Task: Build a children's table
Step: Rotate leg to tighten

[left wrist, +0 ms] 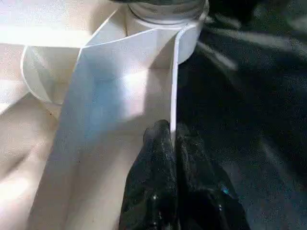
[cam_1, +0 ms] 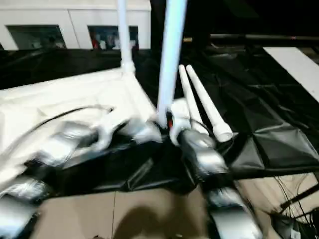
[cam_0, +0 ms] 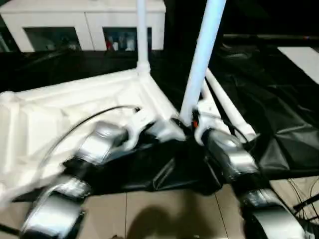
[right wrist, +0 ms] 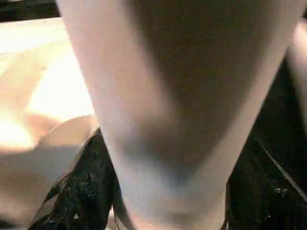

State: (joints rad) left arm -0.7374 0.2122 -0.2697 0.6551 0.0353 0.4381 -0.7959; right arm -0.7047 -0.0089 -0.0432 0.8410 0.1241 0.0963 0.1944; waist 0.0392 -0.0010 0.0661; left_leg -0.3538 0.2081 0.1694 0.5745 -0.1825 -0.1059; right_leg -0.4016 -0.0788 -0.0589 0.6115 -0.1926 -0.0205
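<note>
The tabletop (cam_0: 75, 109) lies underside up on black sheeting (cam_0: 279, 129). The right gripper (cam_0: 192, 124) clasps an upright leg (cam_0: 202, 59) at the near corner, while the left gripper (left wrist: 170, 143), closed, pinches the tabletop's thin side wall just beside it.

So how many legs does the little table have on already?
One long white tubular leg already stands in the far corner socket of the upside-down white plastic tabletop. The right tool holds a second leg upright at the near corner, while the left tool pinches the tabletop's rim. Two more white legs lie on the black sheet, waiting.
</note>
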